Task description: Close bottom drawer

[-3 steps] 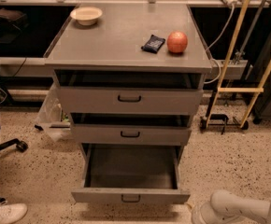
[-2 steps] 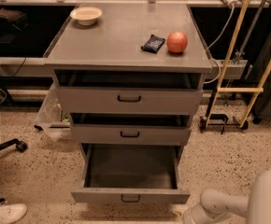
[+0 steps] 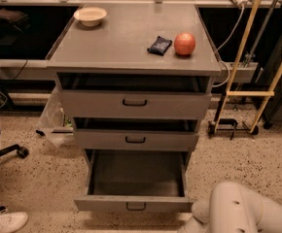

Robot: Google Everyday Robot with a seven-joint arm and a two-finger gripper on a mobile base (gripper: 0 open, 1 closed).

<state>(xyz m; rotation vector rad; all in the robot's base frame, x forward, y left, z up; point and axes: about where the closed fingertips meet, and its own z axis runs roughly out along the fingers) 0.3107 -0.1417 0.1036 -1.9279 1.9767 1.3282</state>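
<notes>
The bottom drawer (image 3: 137, 174) of the grey cabinet (image 3: 131, 47) is pulled far out, and its deep grey box looks empty. Its plain front (image 3: 97, 204) with a small dark loop handle (image 3: 135, 206) sits near the lower edge of the camera view. The two drawers above, middle (image 3: 170, 141) and top (image 3: 92, 104), stand slightly ajar. Only a white rounded arm link (image 3: 240, 210) shows at the bottom right, just right of the drawer front's right corner. The gripper itself is out of view.
On the cabinet top are a cream bowl (image 3: 90, 15), a dark packet (image 3: 159, 45) and a red-orange round fruit (image 3: 185, 44). A clear plastic bag (image 3: 52, 121) lies left of the cabinet, with a chair wheel (image 3: 20, 152) and a white shoe (image 3: 5, 221). A yellow frame (image 3: 243, 94) stands at the right.
The white arm link has come further into view at the bottom right, moving up and left toward the drawer's right corner. The drawers have not moved.
</notes>
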